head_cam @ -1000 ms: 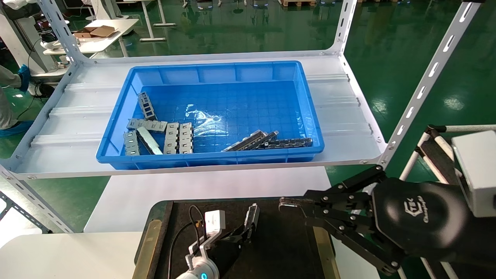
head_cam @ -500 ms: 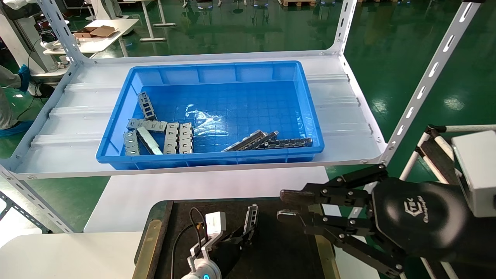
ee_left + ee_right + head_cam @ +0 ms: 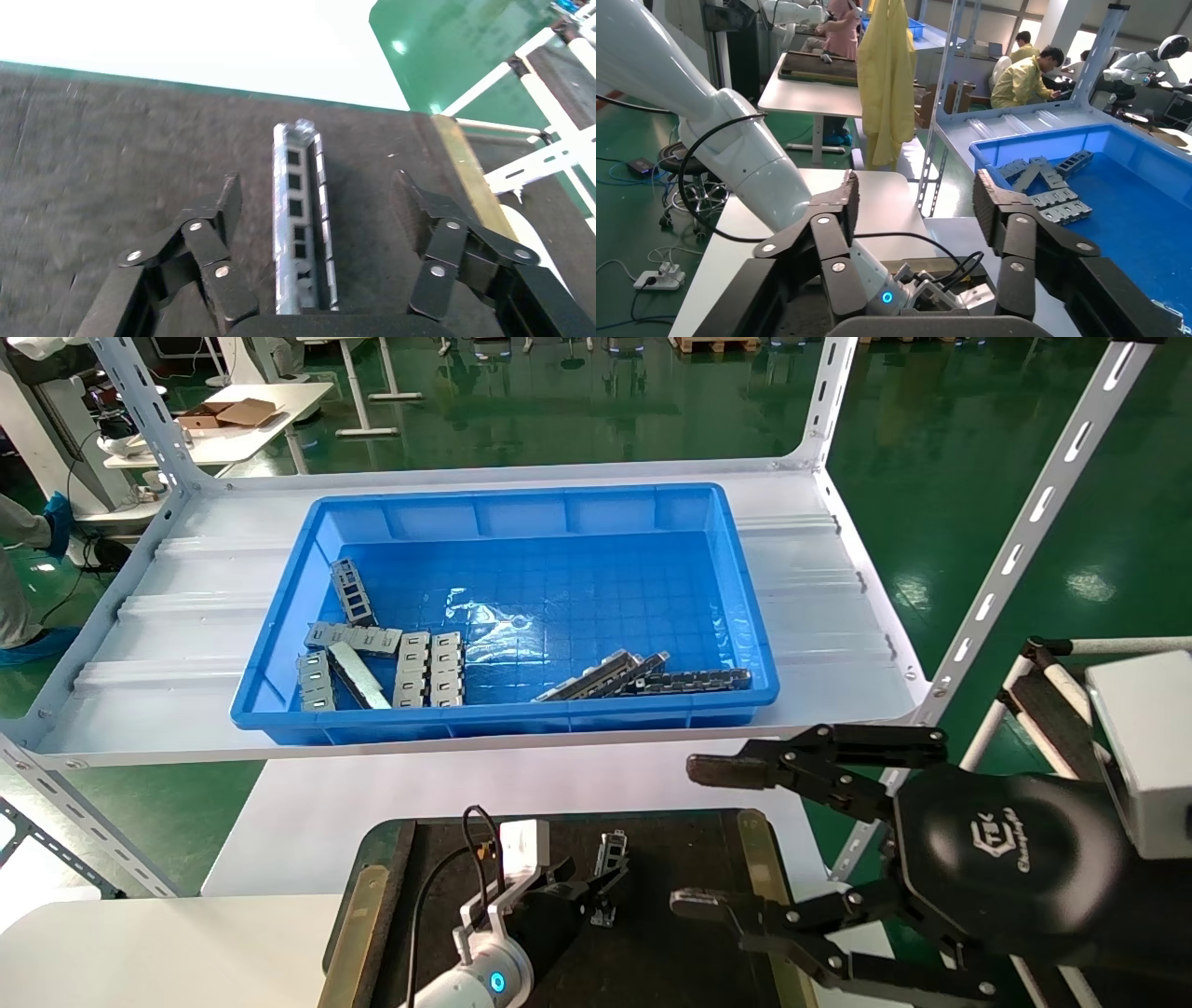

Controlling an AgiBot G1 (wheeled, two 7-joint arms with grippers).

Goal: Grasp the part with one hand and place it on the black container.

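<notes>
The part (image 3: 302, 210), a long silver-grey channel with a row of rectangular cutouts, lies on the black container (image 3: 105, 140). My left gripper (image 3: 316, 186) is open, with a finger on each side of the part and neither touching it. In the head view the part (image 3: 610, 851) shows just ahead of the left gripper (image 3: 596, 887) on the black container (image 3: 689, 952). My right gripper (image 3: 689, 834) is partly open and empty, hovering over the container's right brass-edged side; it also shows in the right wrist view (image 3: 915, 189).
A deep blue bin (image 3: 521, 514) stands on the white metal shelf (image 3: 838, 617) behind the container, holding several grey blocks (image 3: 428, 668) and a dark chain-like strip (image 3: 694, 680). Slotted shelf uprights (image 3: 1015, 551) rise at the right. A white table (image 3: 372, 794) lies under the shelf.
My left gripper has opened and let go of the part, which now rests on the black container. My right gripper has opened from nearly shut to partly open.
</notes>
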